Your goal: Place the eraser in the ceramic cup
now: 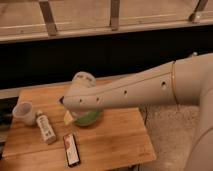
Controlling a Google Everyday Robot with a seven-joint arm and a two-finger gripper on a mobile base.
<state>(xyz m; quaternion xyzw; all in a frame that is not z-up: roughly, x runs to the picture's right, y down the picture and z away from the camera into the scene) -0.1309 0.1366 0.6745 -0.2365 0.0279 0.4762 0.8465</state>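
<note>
Your eraser (71, 149) lies flat on the wooden surface (117, 137), near the front edge. It is a slim black rectangle, its long sides running roughly front to back, with a white label with reddish print over most of its top. Nothing touches it. Just to its left and a little farther back lies a white labelled tube (46, 128). The cup (24, 112) stands upright beyond the tube, at the left end of the surface. It is small, off-white and well apart from the eraser.

Your arm (130, 90) reaches in from the right and crosses low over the middle of the surface. Its near end covers most of the green bowl (91, 119). The tool is hidden behind that end of the arm, somewhere over the bowl. It is released, jaws spread, and every item you can see rests on the surface. The eraser sits forward of the bowl and to its left, clear of the arm.
</note>
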